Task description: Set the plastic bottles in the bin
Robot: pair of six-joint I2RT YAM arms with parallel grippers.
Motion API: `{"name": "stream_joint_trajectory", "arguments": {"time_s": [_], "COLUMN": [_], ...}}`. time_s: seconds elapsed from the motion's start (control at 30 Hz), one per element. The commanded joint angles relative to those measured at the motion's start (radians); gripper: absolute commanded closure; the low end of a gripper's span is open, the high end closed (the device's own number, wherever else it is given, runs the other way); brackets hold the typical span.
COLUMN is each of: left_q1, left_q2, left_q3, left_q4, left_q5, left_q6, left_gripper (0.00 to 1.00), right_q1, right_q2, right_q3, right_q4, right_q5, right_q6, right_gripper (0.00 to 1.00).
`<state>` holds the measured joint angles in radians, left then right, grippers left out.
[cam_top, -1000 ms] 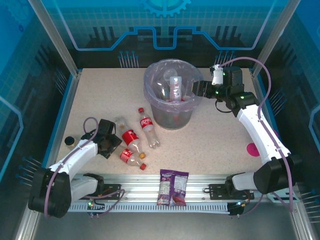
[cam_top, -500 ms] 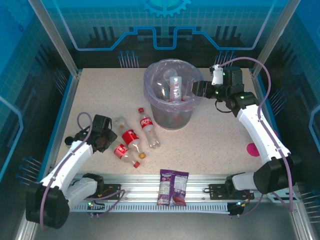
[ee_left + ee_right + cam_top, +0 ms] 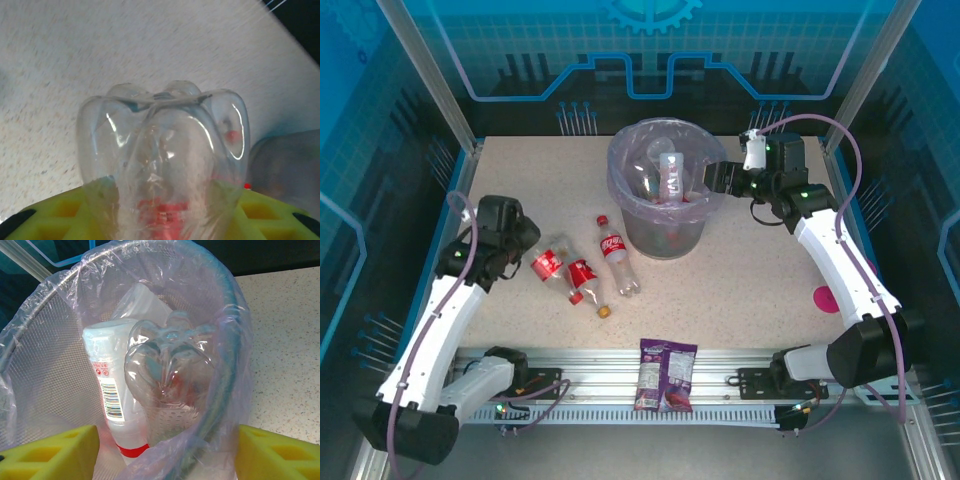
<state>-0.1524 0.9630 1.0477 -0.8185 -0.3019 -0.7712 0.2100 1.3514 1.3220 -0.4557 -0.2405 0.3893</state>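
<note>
Since a second ago the left gripper (image 3: 520, 250) has swung up and to the left, taking a small bottle with it, while the right arm has stayed at the bin. The held bottle (image 3: 548, 266) is clear with a red label and red cap. It hangs tilted, cap end lowest, over the left part of the table (image 3: 760, 280), well apart from the bin (image 3: 660, 235). The left wrist view looks onto its lobed clear base, with the jaws pinching it from either side.

Three bottles are outside the bin: the held one and two lying just to its right, an orange-capped bottle (image 3: 584, 275) and a red-capped bottle (image 3: 616, 255), both red-labelled. Two purple snack packets lie at the near edge.

The bin is round and grey, lined with a lilac bag. At least two bottles can be counted in it. These are a pale-labelled bottle (image 3: 112, 390) with a barcode and a clear bottle (image 3: 167, 365) with its lobed base toward the right wrist camera. The right gripper (image 3: 713, 178) hangs at the bin's right rim, its yellow pads (image 3: 50, 452) spread wide, holding nothing.
</note>
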Motion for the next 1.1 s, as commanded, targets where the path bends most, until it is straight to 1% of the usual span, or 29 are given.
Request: {"name": "stream_joint_trajectory", "arguments": {"time_s": [0.0, 0.17, 0.3, 0.43, 0.5, 0.57, 0.73, 0.8, 0.9, 1.03, 1.07], "left_q1": [0.008, 0.008, 0.008, 0.007, 0.006, -0.006, -0.057, -0.094, -0.143, -0.196, -0.212], "left_q2": [0.022, 0.088, 0.166, 0.217, 0.233, 0.246, 0.302, 0.331, 0.383, 0.467, 0.487], "left_q3": [0.105, 0.262, 0.393, 0.48, 0.497, 0.506, 0.554, 0.577, 0.63, 0.699, 0.708], "left_q4": [0.045, 0.175, 0.294, 0.428, 0.506, 0.56, 0.611, 0.636, 0.632, 0.638, 0.646], "left_q5": [0.015, 0.07, 0.186, 0.288, 0.344, 0.378, 0.389, 0.382, 0.359, 0.358, 0.342], "left_q6": [0.1, 0.17, 0.165, 0.136, 0.113, 0.097, 0.102, 0.142, 0.207, 0.284, 0.312], "left_gripper": [0.59, 0.67, 0.71, 0.75, 0.77, 0.79, 0.8, 0.8, 0.8, 0.8, 0.8], "right_q1": [-0.005, -0.019, -0.023, -0.024, -0.023, -0.023, -0.022, -0.022, -0.019, -0.016, -0.016], "right_q2": [-0.007, 0.001, 0.007, 0.008, 0.006, 0.005, 0.015, 0.018, 0.018, 0.016, 0.014], "right_q3": [0.016, 0.002, -0.006, -0.014, -0.022, -0.031, -0.037, -0.035, -0.035, -0.035, -0.035], "right_q4": [-0.002, 0.024, 0.041, 0.05, 0.055, 0.06, 0.06, 0.058, 0.058, 0.056, 0.054], "right_q5": [0.001, -0.035, -0.05, -0.059, -0.059, -0.057, -0.062, -0.059, -0.058, -0.056, -0.054], "right_q6": [0.011, 0.028, 0.045, 0.059, 0.065, 0.07, 0.074, 0.077, 0.078, 0.077, 0.076], "right_gripper": [0.3, 0.3, 0.32, 0.36, 0.4, 0.44, 0.51, 0.53, 0.56, 0.58, 0.58]}}
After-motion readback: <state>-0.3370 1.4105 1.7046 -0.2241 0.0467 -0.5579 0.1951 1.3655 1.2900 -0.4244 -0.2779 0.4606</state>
